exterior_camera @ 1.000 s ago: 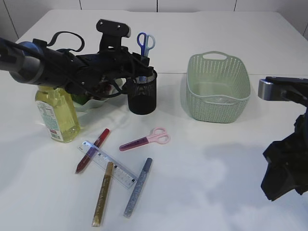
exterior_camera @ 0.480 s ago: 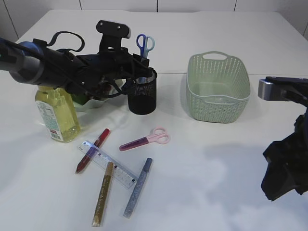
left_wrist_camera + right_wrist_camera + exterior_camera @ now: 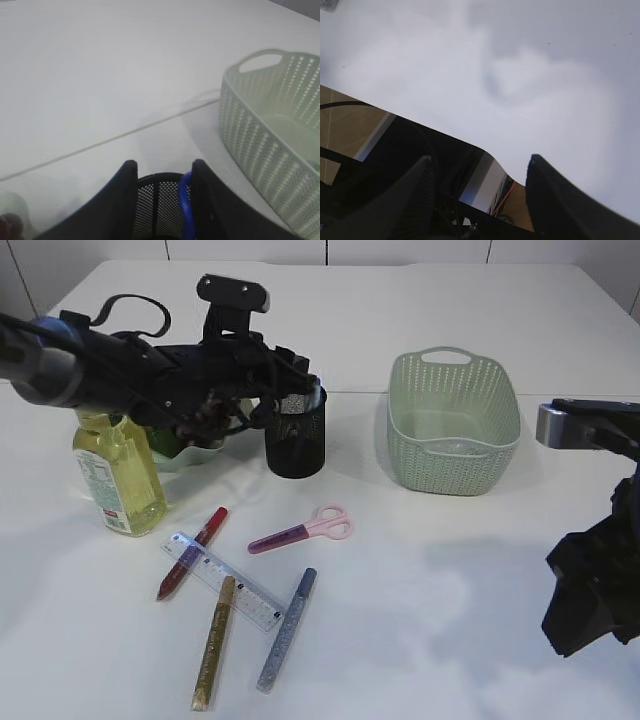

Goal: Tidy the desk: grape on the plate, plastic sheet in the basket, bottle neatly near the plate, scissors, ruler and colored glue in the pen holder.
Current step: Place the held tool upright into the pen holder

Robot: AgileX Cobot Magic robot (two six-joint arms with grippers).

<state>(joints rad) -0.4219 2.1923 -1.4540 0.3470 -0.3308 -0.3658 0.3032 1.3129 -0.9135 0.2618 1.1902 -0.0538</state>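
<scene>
Exterior view: the left end effector (image 3: 300, 390) hangs over the black mesh pen holder (image 3: 296, 445), which stands toward the tabletop's (image 3: 450, 620) far left part. From the left wrist view, its two dark fingers (image 3: 122, 195) stand apart above the holder's rim, and the blue-handled scissors (image 3: 185, 207) sit inside the holder, right beside the right-hand finger; whether that finger touches them I cannot tell, and no grip on them shows. The right end effector (image 3: 480, 200) hovers over the tabletop's right part, its fingers spread wide with nothing between them.

Left of the holder, a pale green plate (image 3: 195, 452) is mostly hidden by the left arm; something dark purple lies on it, too blocked to name. A clear plastic bottle of yellow liquid (image 3: 118, 478) stands upright just beside the plate, nearer the left edge. The pale green perforated basket (image 3: 455, 420) sits to the right of the holder, well apart from it.

Toward the front edge lie pink-handled scissors (image 3: 305, 530), a red glue pen (image 3: 192, 552), a clear plastic ruler (image 3: 225, 580), a gold glitter glue pen (image 3: 214, 642) and a silver-blue glitter glue pen (image 3: 287, 628). The red pen and the gold pen both touch the ruler.
</scene>
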